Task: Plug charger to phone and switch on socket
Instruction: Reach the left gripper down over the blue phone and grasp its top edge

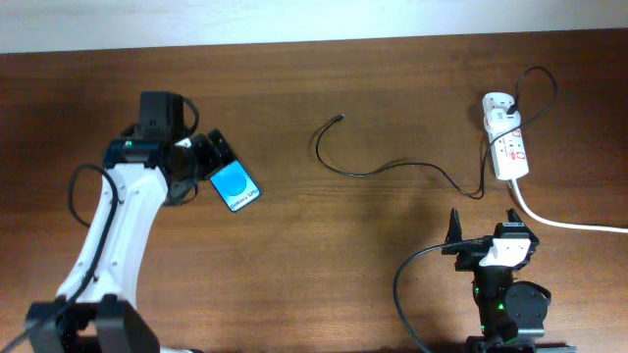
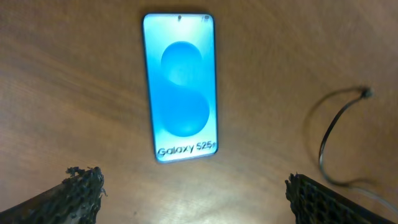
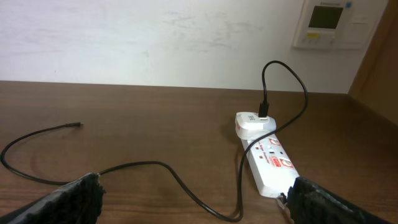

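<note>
Overhead: left claw (image 1: 204,157) sits just beside the phone (image 1: 235,185), which lies flat on the counter (image 1: 373,284), screen up, left of centre. Charger (image 1: 392,169) snakes across the middle. Its connector tip (image 1: 340,119) lies loose, well apart from the phone. The far end loops up into the socket (image 1: 506,147) at the right edge. Right claw (image 1: 484,227) hangs near the socket's lower end, spread, nothing in it.

Left wrist: phone dead ahead, long axis in line with the claw, "Galaxy S25+" end nearest. Fingers (image 2: 79,186) sit wide apart at the lower corners, so released and empty. My read: lined up to steady or grab the phone. Cable loop and tip show at right.

Right wrist: claw released, fingers (image 3: 68,199) at frame bottom, empty. Socket sits ahead and to the right. A white adapter (image 3: 255,123) is seated at its far end with the black cable going in, so the mains side looks done. Red switches on the face, can't tell on or off. Tip far left.

Phone end not plugged. Next likely a phone pickup: thin target, easy to miss.
</note>
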Robot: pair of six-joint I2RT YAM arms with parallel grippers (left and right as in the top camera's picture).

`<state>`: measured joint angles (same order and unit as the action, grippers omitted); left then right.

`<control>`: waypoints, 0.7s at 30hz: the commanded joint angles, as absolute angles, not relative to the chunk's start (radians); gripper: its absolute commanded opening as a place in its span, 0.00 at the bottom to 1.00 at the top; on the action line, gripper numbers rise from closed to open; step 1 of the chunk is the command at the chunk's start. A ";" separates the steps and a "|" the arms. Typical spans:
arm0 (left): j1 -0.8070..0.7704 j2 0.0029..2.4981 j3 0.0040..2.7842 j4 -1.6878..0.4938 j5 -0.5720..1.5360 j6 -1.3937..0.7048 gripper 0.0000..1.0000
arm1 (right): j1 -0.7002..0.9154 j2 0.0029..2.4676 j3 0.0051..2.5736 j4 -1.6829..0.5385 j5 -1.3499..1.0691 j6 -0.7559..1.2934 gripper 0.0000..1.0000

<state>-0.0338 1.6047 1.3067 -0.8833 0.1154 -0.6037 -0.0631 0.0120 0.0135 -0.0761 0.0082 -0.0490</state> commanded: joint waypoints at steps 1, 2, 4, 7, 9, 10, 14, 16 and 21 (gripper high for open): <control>-0.066 1.709 1.421 -0.877 0.071 -0.645 0.99 | -0.067 0.007 0.006 -0.078 0.003 -0.048 0.98; -0.078 1.740 1.448 -0.884 0.062 -0.645 0.99 | -0.067 0.007 0.006 -0.078 0.004 -0.048 0.98; -0.099 1.806 1.501 -0.920 0.009 -0.664 0.99 | -0.067 0.007 0.006 -0.078 0.003 -0.048 0.98; -0.111 1.908 1.574 -0.991 -0.023 -0.663 0.99 | -0.067 0.007 0.006 -0.078 0.004 -0.048 0.98; -0.110 1.944 1.576 -1.000 -0.023 -0.667 0.99 | -0.067 0.007 0.006 -0.078 0.003 -0.048 0.98; -0.109 1.972 1.576 -1.001 -0.022 -0.667 0.99 | -0.067 0.007 0.006 -0.078 0.004 -0.048 0.98; -0.109 2.034 1.576 -0.998 -0.015 -0.667 0.99 | -0.067 0.007 0.006 -0.078 0.003 -0.048 0.98; -0.109 2.067 1.576 -0.992 -0.015 -0.667 0.99 | -0.067 0.007 0.006 -0.078 0.004 -0.048 0.98; -0.109 2.122 1.576 -0.974 -0.015 -0.667 0.99 | -0.067 0.007 0.006 -0.078 0.004 -0.048 0.98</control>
